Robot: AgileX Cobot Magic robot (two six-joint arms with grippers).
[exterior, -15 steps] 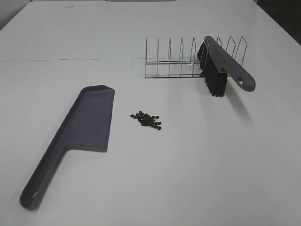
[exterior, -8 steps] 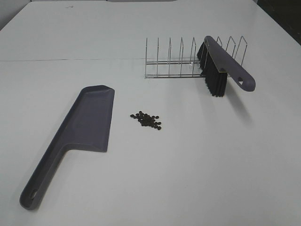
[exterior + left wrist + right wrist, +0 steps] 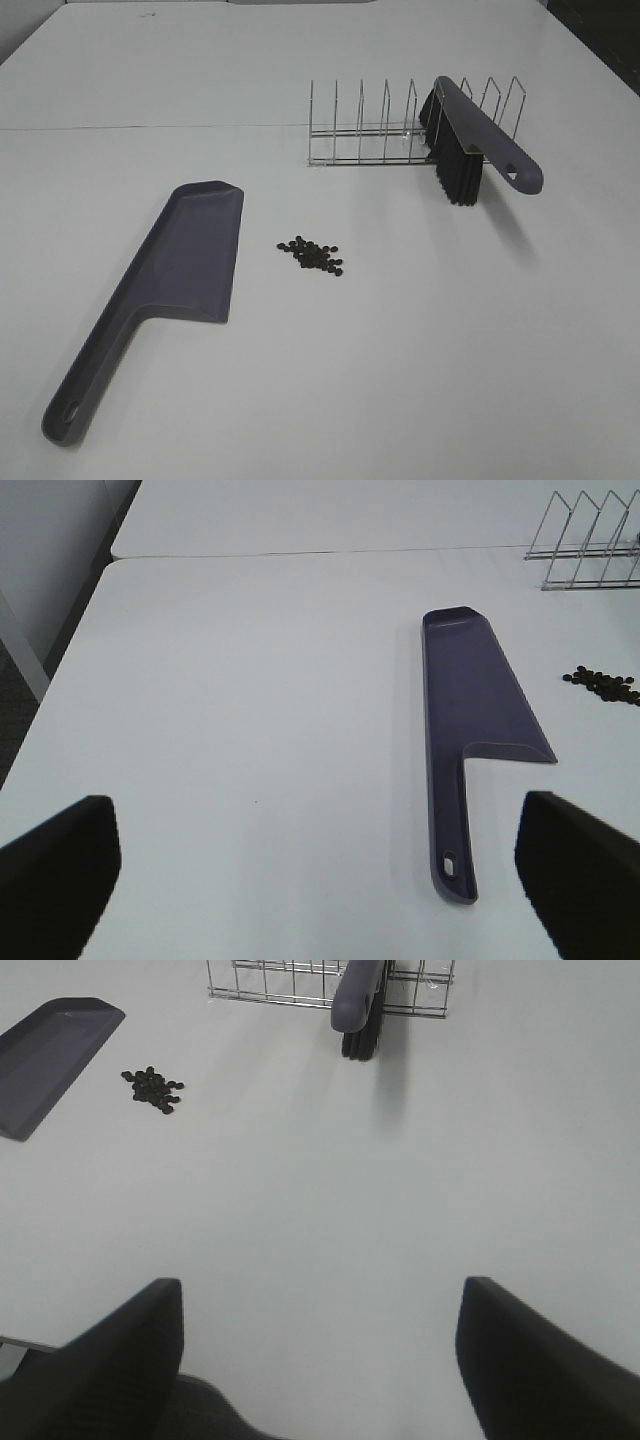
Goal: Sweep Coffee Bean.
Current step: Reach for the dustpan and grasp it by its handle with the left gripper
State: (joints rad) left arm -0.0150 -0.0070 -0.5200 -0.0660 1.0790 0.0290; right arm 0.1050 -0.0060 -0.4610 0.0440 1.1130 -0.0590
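The left end effector [image 3: 315,815] and right end effector [image 3: 320,1288] are hanging released, gripping nothing, over the desk [image 3: 420,360]. The dustpan [image 3: 185,265] is lying flat — the coffee bean [image 3: 312,256] cluster is sitting near its scoop. Beyond, the brush [image 3: 478,128] is leaning in the wire rack [image 3: 362,158].

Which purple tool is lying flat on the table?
The dustpan, beside the beans; the brush leans on the wire rack instead.

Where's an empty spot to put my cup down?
The table is bare on the near right, in front of the beans and brush. So is the far strip behind the rack. It's tight between dustpan and beans, and around the rack.
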